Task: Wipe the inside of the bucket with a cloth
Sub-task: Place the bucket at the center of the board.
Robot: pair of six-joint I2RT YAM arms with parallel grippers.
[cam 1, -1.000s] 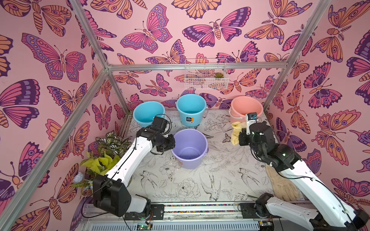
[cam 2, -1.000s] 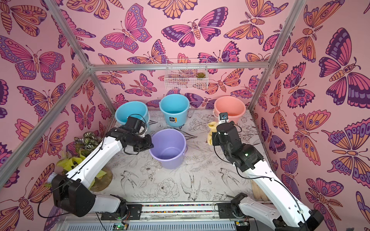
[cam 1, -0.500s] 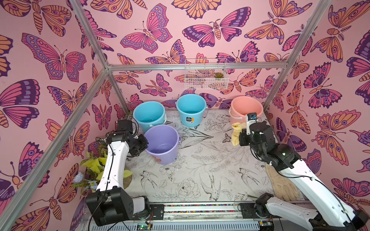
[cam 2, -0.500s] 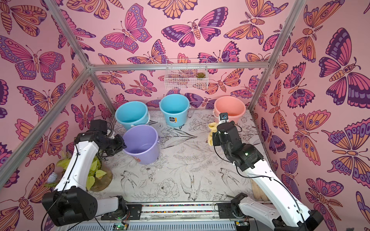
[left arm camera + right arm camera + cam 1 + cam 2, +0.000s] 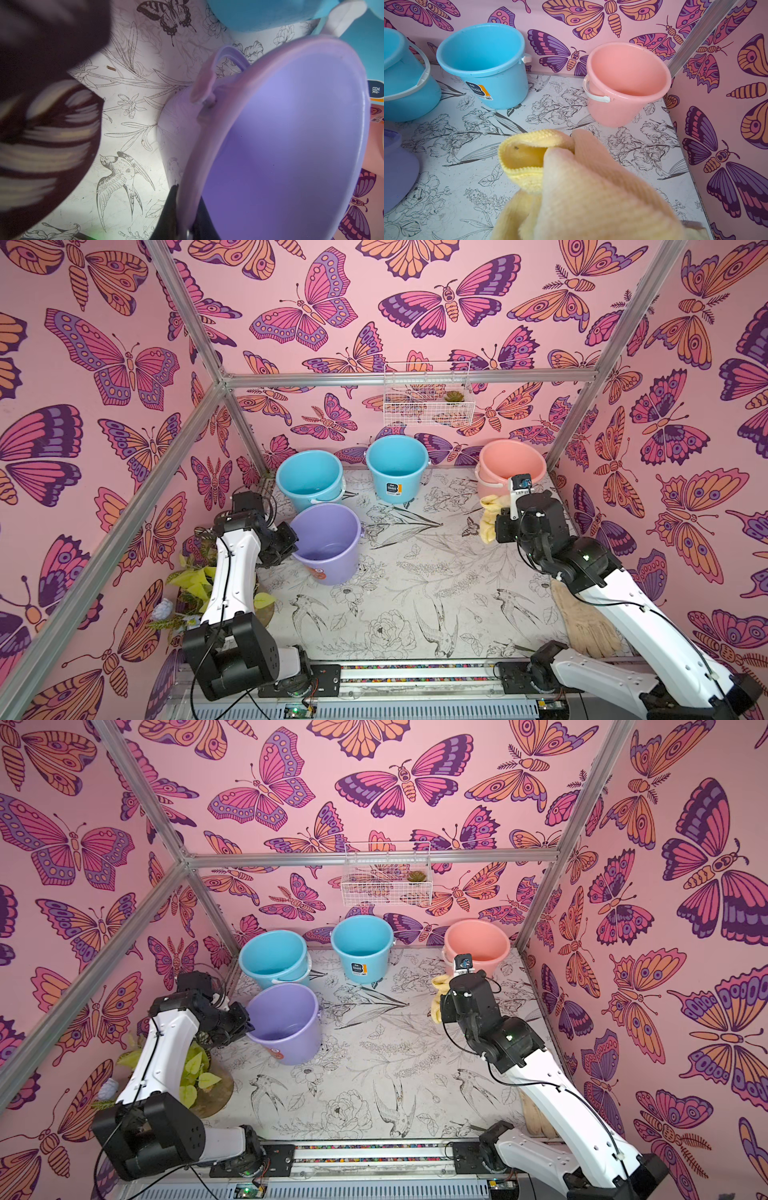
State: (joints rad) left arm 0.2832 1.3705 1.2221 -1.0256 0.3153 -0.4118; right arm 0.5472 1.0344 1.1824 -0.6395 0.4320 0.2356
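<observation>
We can make out little writing: the middle sky-blue bucket (image 5: 397, 466) at the far edge of the surface (image 5: 415, 593) carries a dark label with an orange band (image 5: 478, 90), its white print too small to read with confidence, and the lavender bucket (image 5: 326, 543) shows only part of an orange sticker (image 5: 318, 571) low on its near side. The left arm (image 5: 228, 572) rises from its base at the near left corner and bends at the wrist toward the bucket. The left fingers (image 5: 168, 224) are pinched shut on its rim, one outside the wall and one inside. The bucket stands near the left edge, just in front of the sky-blue bucket (image 5: 309, 479) in the far left corner; we cannot tell whether its base lies flat. The right arm (image 5: 582, 568) stretches from the near right corner toward the salmon-pink bucket (image 5: 511, 462) in the far right corner. The cloth (image 5: 571, 187) hangs bunched from the right fingers above the surface, just in front of that bucket. The cloth covers those fingers entirely, closed tight on it. A tan glove (image 5: 586, 622) along the right edge is partly hidden behind the arm.
</observation>
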